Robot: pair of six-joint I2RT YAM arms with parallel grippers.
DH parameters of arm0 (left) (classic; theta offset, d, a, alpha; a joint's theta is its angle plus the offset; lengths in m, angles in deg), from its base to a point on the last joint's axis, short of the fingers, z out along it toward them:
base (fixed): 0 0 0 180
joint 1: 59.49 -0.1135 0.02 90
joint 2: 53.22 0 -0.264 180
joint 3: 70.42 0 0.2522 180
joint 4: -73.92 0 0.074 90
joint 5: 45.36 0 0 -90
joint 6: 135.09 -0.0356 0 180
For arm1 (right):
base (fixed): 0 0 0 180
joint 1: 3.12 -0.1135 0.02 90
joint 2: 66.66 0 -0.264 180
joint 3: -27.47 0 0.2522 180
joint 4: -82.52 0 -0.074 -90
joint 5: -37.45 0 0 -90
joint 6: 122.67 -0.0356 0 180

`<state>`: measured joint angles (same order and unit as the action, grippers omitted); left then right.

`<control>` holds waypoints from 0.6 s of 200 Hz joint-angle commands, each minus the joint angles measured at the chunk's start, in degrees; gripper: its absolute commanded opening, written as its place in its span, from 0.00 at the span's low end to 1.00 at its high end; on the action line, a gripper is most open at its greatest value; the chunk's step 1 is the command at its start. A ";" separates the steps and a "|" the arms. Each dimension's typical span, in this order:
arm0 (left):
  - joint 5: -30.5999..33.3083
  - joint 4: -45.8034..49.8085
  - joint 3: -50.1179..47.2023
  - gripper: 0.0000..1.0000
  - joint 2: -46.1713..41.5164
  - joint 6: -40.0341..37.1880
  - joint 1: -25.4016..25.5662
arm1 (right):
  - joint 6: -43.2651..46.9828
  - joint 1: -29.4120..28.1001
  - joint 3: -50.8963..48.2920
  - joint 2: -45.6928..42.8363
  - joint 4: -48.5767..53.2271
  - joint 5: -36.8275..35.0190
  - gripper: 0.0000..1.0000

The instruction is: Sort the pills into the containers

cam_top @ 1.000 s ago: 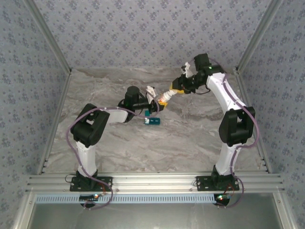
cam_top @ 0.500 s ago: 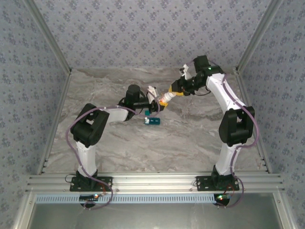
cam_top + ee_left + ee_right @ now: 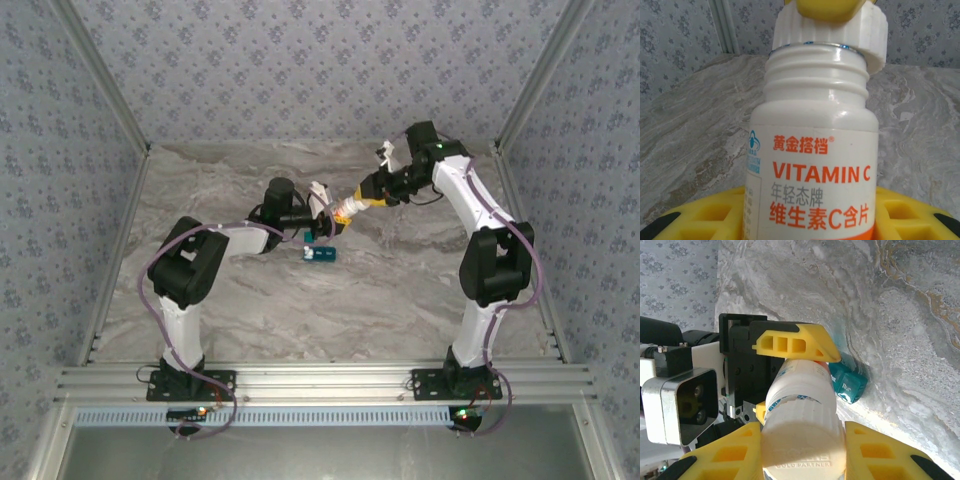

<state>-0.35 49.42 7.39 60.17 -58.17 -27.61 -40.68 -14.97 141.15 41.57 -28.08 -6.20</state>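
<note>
The bench point(image 3: 400, 300) is a grey marbled slab with pale veins. Walls point(image 3: 300, 70) papered in blue-grey with small floral sprigs close it in on three sides. Bare aluminium posts point(image 3: 102, 83) run up the corners, and a ribbed aluminium rail point(image 3: 320, 380) crosses the near edge where the arms are bolted.

The left claw point(image 3: 333, 220) is clamped around the lower body of a white bottle point(image 3: 815, 150). Just past that claw's tips, the right claw point(image 3: 358, 204) pinches the bottle's white ribbed cap point(image 3: 872, 30) between yellow fingers. The cap sits askew at the mouth, with the neck threads bare beneath it.

The bottle's label reads "VITAMIN C" in orange capitals. Above that is 黄金搭档, and below are 年轻态牌 and 维生素C含片, over an orange band. Raised letters on the cap's top read "GOLD PARTNER".

The teal pill box point(image 3: 847, 382) lies on the bench near the left claw, on the side towards the arm bases. It is not touching either claw. It carries white lettering.
</note>
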 commanded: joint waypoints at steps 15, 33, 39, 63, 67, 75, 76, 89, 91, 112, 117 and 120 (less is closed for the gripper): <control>-3.33 0.43 2.62 0.00 -2.93 -1.64 0.02 | 1.70 -0.60 -0.65 -0.65 1.29 2.34 0.30; -4.08 1.33 3.01 0.00 -2.98 -2.19 0.10 | 1.66 -1.13 -0.10 -0.29 1.37 2.36 0.30; -4.29 1.65 3.01 0.00 -3.07 -2.49 0.15 | 1.64 -1.18 -0.08 -0.29 1.55 2.34 0.30; -4.31 2.09 2.75 0.00 -3.60 -2.91 0.33 | 1.07 -1.15 -0.08 0.03 0.95 3.00 0.30; -4.33 2.06 2.67 0.00 -3.67 -2.91 0.31 | 1.11 -1.16 0.01 0.12 0.88 3.13 0.30; -4.35 2.05 2.66 0.00 -3.85 -2.91 0.33 | 1.28 -1.18 0.01 0.23 0.95 3.13 0.30; -4.33 2.05 2.66 0.00 -3.86 -2.91 0.35 | 1.26 -1.21 0.01 0.23 1.00 3.13 0.30; -4.49 1.75 2.35 0.00 -4.19 -2.96 0.44 | 1.42 -1.10 -0.44 0.17 1.39 3.22 0.30; -4.56 1.71 2.27 0.00 -4.28 -2.93 0.44 | 1.35 -1.03 -0.54 0.15 1.45 3.13 0.30; -4.45 1.18 1.62 0.00 -5.22 -2.83 0.39 | 0.42 0.21 -2.21 -0.44 0.11 2.66 0.30; -4.34 0.95 1.47 0.00 -5.45 -2.79 0.40 | 0.24 0.63 -2.69 -0.60 -0.23 2.69 0.30; -4.31 0.92 1.43 0.00 -5.60 -2.82 0.40 | 0.13 0.86 -2.93 -0.68 -0.44 2.70 0.29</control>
<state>-2.12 53.31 8.12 59.49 -59.65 -27.61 -40.33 -15.17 140.47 41.54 -28.39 -4.63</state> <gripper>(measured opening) 0.445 0.342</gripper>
